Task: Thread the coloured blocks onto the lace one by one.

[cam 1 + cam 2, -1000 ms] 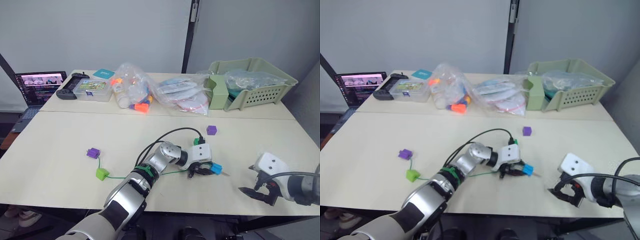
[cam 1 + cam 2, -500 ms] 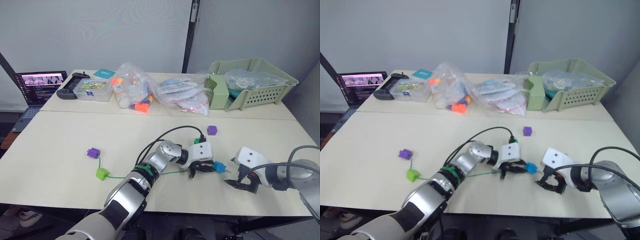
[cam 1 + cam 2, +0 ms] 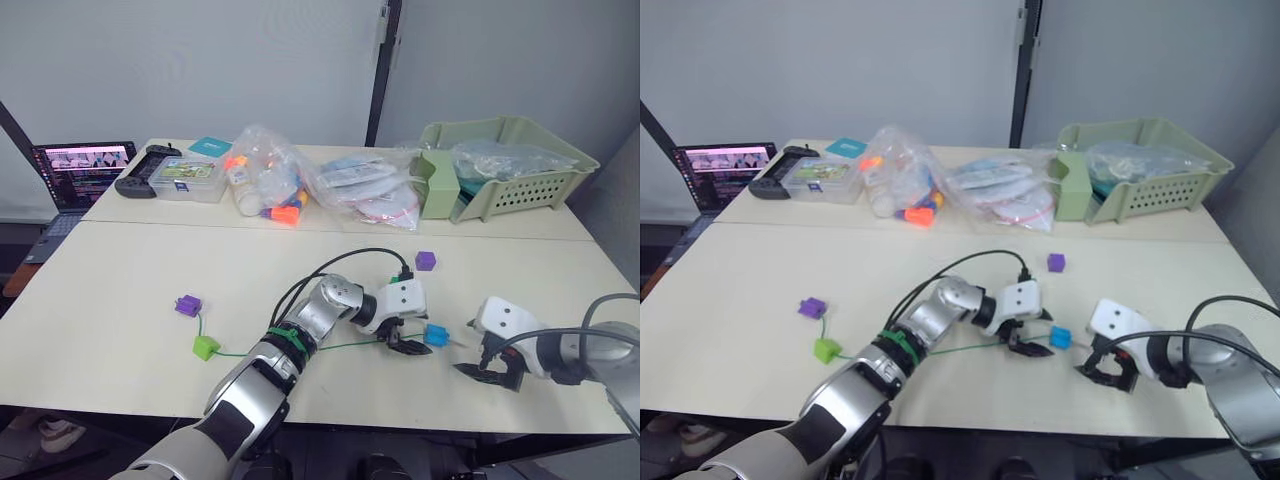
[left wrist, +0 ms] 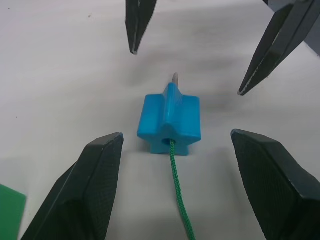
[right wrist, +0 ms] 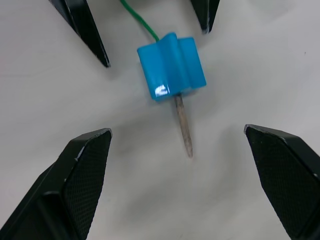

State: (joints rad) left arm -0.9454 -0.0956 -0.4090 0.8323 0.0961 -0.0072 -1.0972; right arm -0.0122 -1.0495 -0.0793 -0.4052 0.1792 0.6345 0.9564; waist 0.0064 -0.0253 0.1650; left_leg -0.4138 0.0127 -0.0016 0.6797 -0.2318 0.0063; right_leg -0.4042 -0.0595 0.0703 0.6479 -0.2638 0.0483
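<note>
A blue block (image 4: 170, 119) lies on the table with the green lace (image 4: 176, 175) running into its hole and the stiff tip (image 5: 183, 125) sticking out the far side. My left gripper (image 3: 405, 345) is open, its fingers either side of the block without touching it. My right gripper (image 3: 490, 372) faces it from the other side, also open, fingers apart around the tip. The lace trails back through a lime green block (image 3: 205, 346) to a purple block (image 3: 187, 305). Another purple block (image 3: 425, 260) sits loose behind the left gripper.
At the back stand a green basket (image 3: 520, 165), clear bags of toys (image 3: 270, 185), a plastic box (image 3: 185, 180) and a laptop (image 3: 75, 170). A black cable (image 3: 350, 265) loops over my left arm. The table's front edge (image 3: 400, 425) is close to both grippers.
My right gripper came in from the right and down, stopping with its fingers around the lace tip. The blue block now lies between both open grippers.
</note>
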